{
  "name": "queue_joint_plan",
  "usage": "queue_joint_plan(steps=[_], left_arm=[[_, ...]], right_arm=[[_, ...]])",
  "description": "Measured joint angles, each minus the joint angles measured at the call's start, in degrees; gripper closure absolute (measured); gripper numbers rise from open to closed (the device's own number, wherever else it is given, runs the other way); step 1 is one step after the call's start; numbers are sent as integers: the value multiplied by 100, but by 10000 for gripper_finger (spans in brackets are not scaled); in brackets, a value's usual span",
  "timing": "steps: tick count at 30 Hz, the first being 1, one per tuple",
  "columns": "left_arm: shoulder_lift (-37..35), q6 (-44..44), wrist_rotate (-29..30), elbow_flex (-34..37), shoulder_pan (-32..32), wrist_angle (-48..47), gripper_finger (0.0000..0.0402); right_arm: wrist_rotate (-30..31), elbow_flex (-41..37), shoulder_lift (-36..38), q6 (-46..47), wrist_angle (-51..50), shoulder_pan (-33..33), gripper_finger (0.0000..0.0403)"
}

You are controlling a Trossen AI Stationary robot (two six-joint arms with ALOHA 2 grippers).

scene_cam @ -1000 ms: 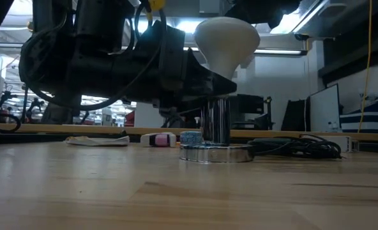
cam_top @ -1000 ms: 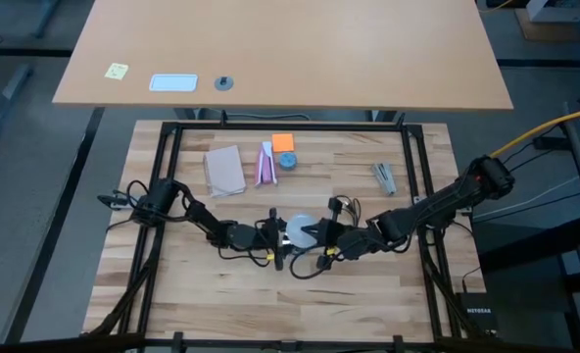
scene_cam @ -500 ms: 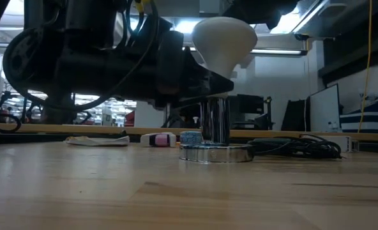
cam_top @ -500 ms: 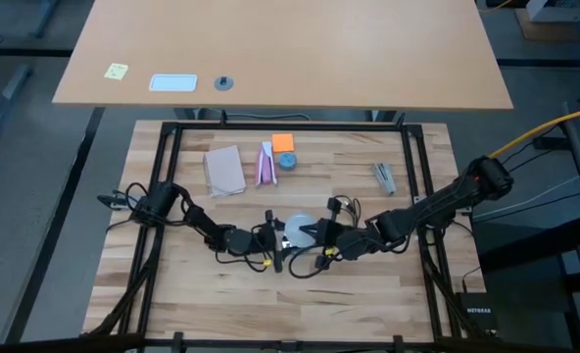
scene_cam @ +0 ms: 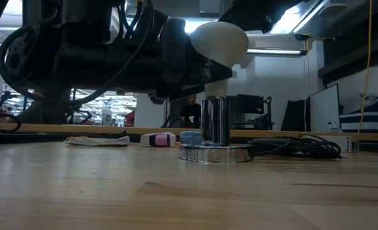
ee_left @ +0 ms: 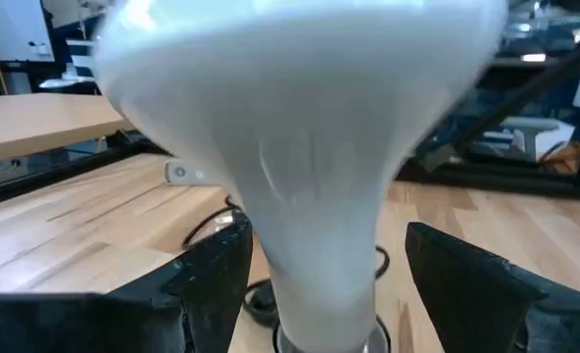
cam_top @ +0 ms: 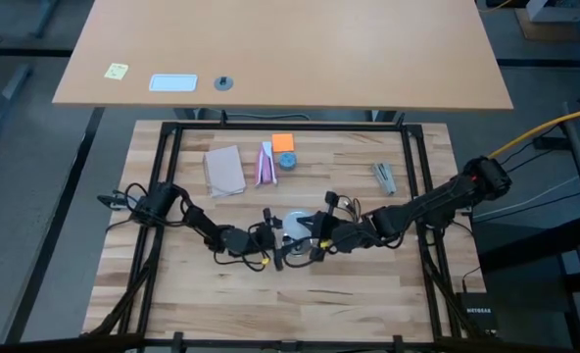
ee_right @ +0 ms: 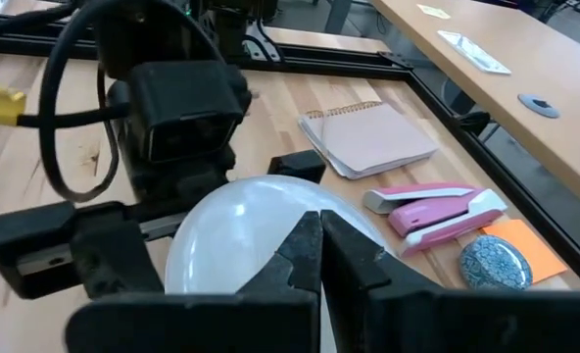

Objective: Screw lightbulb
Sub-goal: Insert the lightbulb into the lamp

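Observation:
The frosted white lightbulb (scene_cam: 218, 41) stands neck-down in the chrome socket (scene_cam: 216, 121) at the table's middle, its globe leaning a little left. It also shows in the high view (cam_top: 295, 226). My left gripper (ee_left: 329, 284) is open, with one finger on each side of the bulb's neck (ee_left: 319, 265). One finger (ee_left: 217, 279) is close to the neck, the other (ee_left: 466, 284) stands apart from it. My right gripper (ee_right: 320, 235) is shut and lies over the globe (ee_right: 231, 235), coming from the table's right. My right gripper lies with its shut fingers (ee_right: 300, 260) on the top of the bulb's globe (ee_right: 261, 211), slanting down from the table's right. The bulb's neck stays in the socket and the globe leans toward the table's left. My left gripper: I cannot tell whether its near finger touches the neck.
A dark cord (scene_cam: 297, 148) runs from the socket base (scene_cam: 216, 153) to the right. At the far side lie a notepad (cam_top: 224, 170), a pink stapler (cam_top: 265, 163), an orange note (cam_top: 283, 142), a blue round thing (cam_top: 287, 160) and a metal piece (cam_top: 384, 177).
My right gripper has stayed nearly in place, over the bulb. The bulb's globe has tipped a little toward the left, while its neck has stayed in the socket.

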State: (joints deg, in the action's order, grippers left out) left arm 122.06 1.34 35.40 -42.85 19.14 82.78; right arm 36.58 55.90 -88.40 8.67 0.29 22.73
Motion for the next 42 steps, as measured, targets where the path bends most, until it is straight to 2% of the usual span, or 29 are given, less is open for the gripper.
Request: queue_joint_plan(steps=[9, 12, 25, 42], left_arm=[[-7, -39, 2, 13, 52, 54, 140], [-7, -186, 32, 17, 96, 56, 141], [-7, -352, 211, 22, 124, 59, 215], [-9, -176, 80, 22, 72, 32, 233]], right_arm=[[-14, -2, 0, -2, 4, 10, 398], [-185, 0, 2, 0, 22, 10, 398], [-328, 0, 2, 31, 40, 19, 398], [-331, -2, 1, 2, 31, 17, 398]])
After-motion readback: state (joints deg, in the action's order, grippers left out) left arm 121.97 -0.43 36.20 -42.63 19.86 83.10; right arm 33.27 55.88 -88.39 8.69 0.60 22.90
